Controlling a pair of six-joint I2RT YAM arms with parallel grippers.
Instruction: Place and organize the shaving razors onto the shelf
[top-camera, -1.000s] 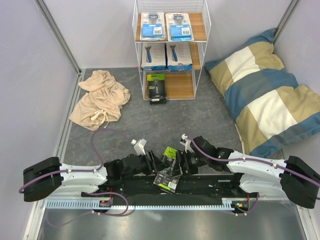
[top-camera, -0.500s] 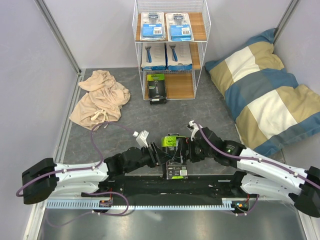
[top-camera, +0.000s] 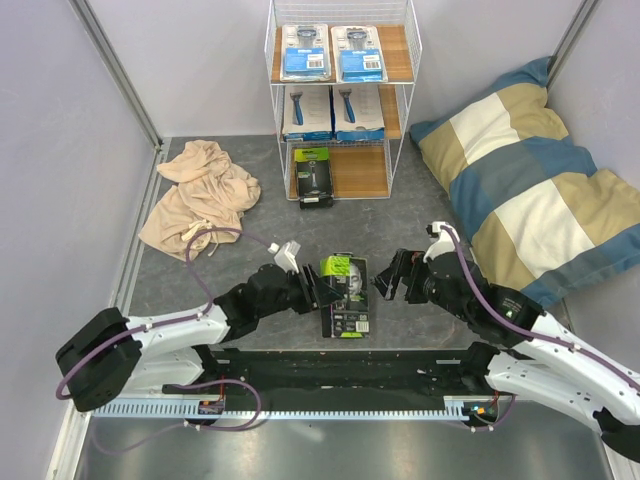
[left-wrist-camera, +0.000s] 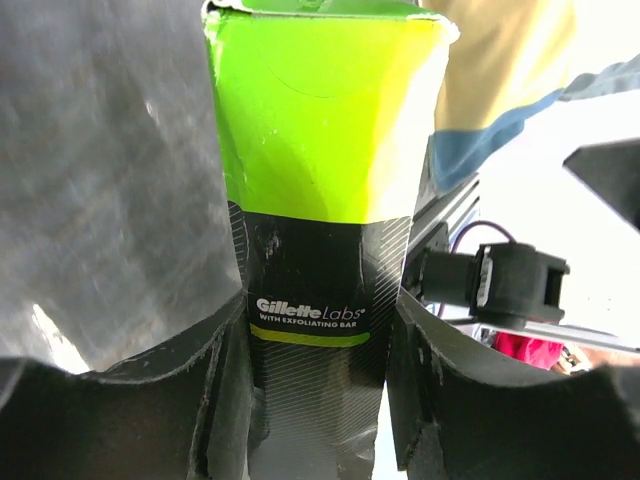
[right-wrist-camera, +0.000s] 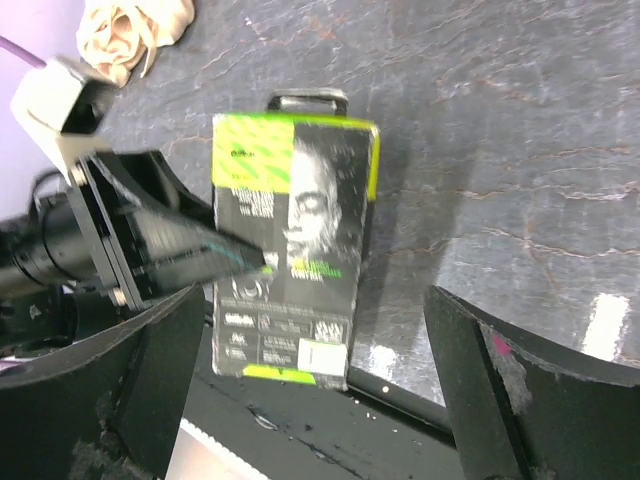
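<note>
Black-and-green box (top-camera: 344, 298) is clamped between the left fingers (top-camera: 318, 291), front and centre over the grey bench (top-camera: 420, 230), well apart from the shelf (top-camera: 362, 172). The grip sits on the box's left long edge, and the left wrist view shows the pack wedged tight between both pads. Its green end points toward the shelf and its dark end stops just short of the black rail at the near edge. It is held clear of the bench.

Right fingers (top-camera: 386, 288) are spread wide, holding nothing, just right of the box and not touching it.

Shelf state:
- Top board: two white-and-blue blister cards (top-camera: 304, 52) (top-camera: 358, 53) side by side.
- Middle board: two white packs (top-camera: 307, 112) (top-camera: 358, 112) side by side.
- Bottom board: second black-and-green box (top-camera: 314, 173) on the left half, its near end sticking out past the board edge.

Beige cloth (top-camera: 200, 198) is heaped left of the shelf, striped pillow (top-camera: 530, 190) on the right.
</note>
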